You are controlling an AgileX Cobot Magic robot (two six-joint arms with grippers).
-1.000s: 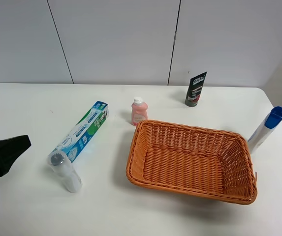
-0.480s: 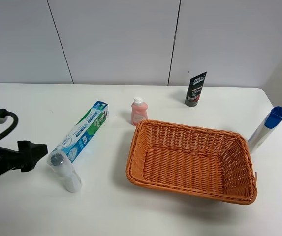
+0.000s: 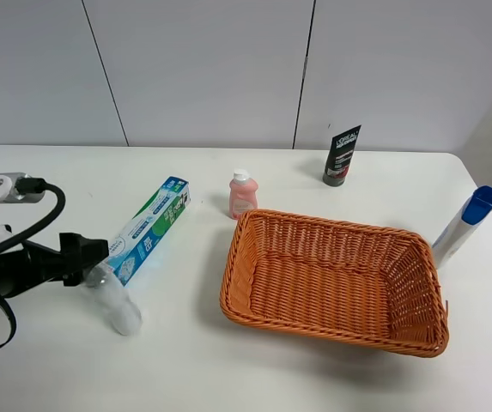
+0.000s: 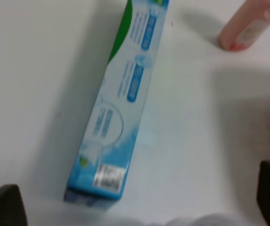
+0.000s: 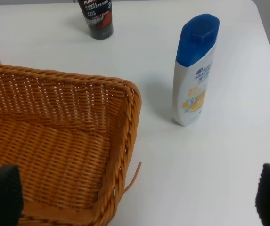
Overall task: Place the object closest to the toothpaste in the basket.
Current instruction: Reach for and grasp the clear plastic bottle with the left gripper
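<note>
Left tool (image 3: 89, 260), jaws spread wide, is hovering over a clear bottle (image 3: 119, 309) standing just beside the toothpaste box (image 3: 149, 227) on the worktop (image 3: 185, 365)

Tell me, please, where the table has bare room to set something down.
Bare: the table in front of the basket, and its back left corner beyond the toothpaste box. Crowded: where the left gripper, clear bottle and toothpaste box meet.

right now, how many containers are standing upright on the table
4: pink bottle behind the basket's left corner, black tube at the back, blue-capped shampoo bottle right of the basket. The clear bottle by the toothpaste box is upright too.
</note>
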